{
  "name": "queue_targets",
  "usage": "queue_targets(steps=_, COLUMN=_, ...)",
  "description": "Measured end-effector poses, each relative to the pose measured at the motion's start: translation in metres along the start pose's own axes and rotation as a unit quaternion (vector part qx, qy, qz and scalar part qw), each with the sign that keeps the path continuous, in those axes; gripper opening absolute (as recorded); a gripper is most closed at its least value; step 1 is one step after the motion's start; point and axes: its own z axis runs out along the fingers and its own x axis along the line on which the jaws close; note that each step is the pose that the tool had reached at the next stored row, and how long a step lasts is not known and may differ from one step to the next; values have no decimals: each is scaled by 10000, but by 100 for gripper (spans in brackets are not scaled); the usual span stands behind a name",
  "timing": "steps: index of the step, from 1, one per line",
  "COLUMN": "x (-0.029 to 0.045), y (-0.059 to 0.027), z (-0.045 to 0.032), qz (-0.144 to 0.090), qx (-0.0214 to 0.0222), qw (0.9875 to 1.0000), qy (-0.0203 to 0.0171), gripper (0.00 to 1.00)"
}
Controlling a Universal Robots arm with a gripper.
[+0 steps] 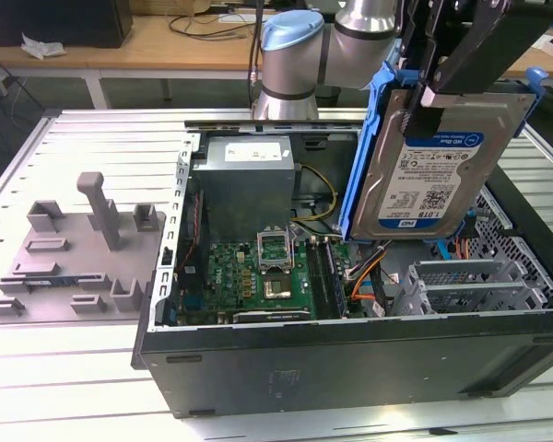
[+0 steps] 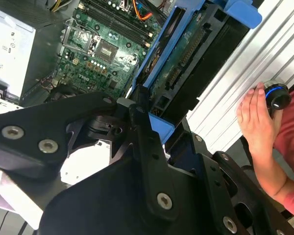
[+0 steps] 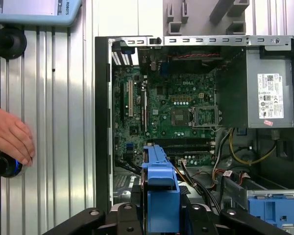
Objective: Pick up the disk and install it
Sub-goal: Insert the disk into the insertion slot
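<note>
We carry the disk [image 1: 433, 180] aloft, on edge, its label towards the exterior view. It hangs directly under the claw [image 1: 426, 109], whose black fingers are clamped across the disk's flat faces near its upper edge. Gripping it there seems to leave the lower edge free to enter a bay. Below the claw lies the open computer case [image 1: 350, 359], with the metal drive cage [image 1: 479, 285] nearest beneath the disk and the motherboard [image 1: 258, 276] further off. Beyond the case wall, well away from the claw, a person's hand [image 3: 10, 137] rests on a blue-lit knob on the bench [image 1: 74, 387]. The disk hides part of the cage, and the black claw links cover where the finger pads meet the disk.
</note>
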Motion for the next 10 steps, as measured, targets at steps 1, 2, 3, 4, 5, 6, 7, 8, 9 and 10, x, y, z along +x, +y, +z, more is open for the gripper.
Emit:
queue_targets(steps=1, x=0, y=0, z=0, qz=-2, qx=0, qw=10000, qy=0, gripper=36)
queue_targets(steps=2, x=0, y=0, z=0, qz=-4, qx=0, qw=10000, qy=0, gripper=36)
queue_targets(steps=3, x=0, y=0, z=0, qz=-5, qx=0, qw=10000, qy=1, gripper=36)
queue_targets(steps=4, x=0, y=0, z=0, qz=-14, qx=0, qw=10000, qy=1, gripper=36)
queue_targets(steps=5, x=0, y=0, z=0, qz=-22, qx=0, qw=10000, qy=1, gripper=36)
queue_targets(steps=6, x=0, y=0, z=0, qz=-23, qx=0, qw=10000, qy=1, gripper=36)
queue_targets(steps=7, x=0, y=0, z=0, qz=-24, qx=0, qw=10000, qy=1, gripper=36)
queue_targets(steps=8, x=0, y=0, z=0, qz=-25, qx=1, qw=10000, qy=1, gripper=36)
queue_targets(steps=9, x=0, y=0, z=0, qz=-27, qx=1, qw=10000, qy=1, gripper=36)
queue_targets(steps=10, x=0, y=0, z=0, qz=-29, qx=1, qw=10000, qy=1, gripper=36)
